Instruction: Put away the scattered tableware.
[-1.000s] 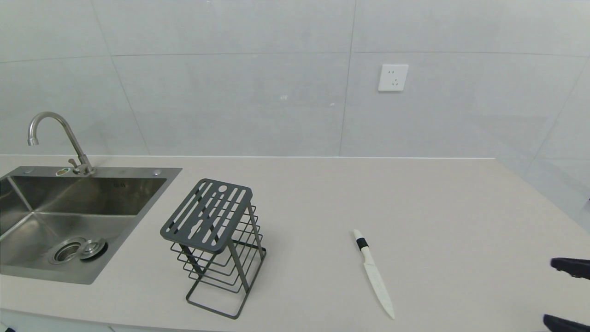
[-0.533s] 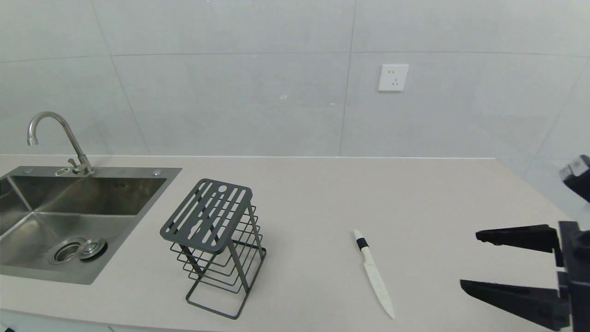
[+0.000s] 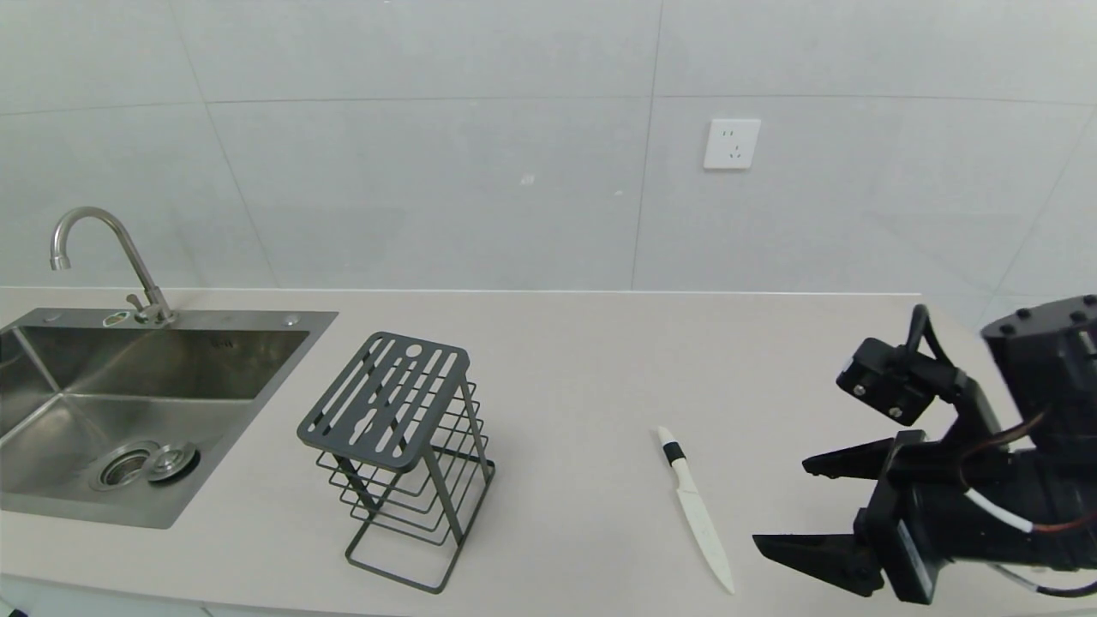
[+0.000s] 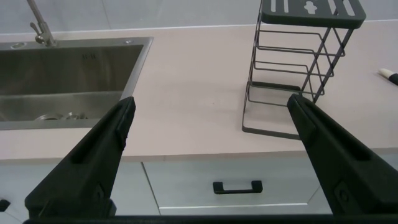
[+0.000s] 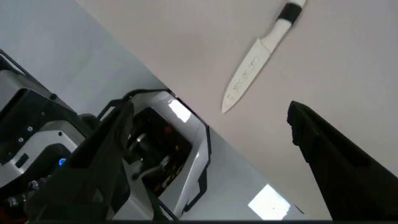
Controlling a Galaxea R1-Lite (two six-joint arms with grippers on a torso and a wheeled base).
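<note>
The black two-fingered right gripper [image 3: 781, 504] has come in from the right edge, where only its fingertips showed a second ago. It has moved leftward over the pale countertop [image 3: 583, 368]. Its wrist and cables have come into sight, and its lower fingertip is now near the blade tip of the white knife [image 3: 692, 506].

White knife [image 3: 691, 507], one black band around its handle; pale beige countertop [image 3: 600, 360]; dark grey wire rack [image 3: 390, 407], its top patterned with slots. My right gripper [image 3: 784, 504] and left gripper [image 4: 209, 102] are plain black. Sink [image 3: 257, 319] silver steel, wall [image 3: 428, 171] pale grey tile, socket [image 3: 731, 144] white.
</note>
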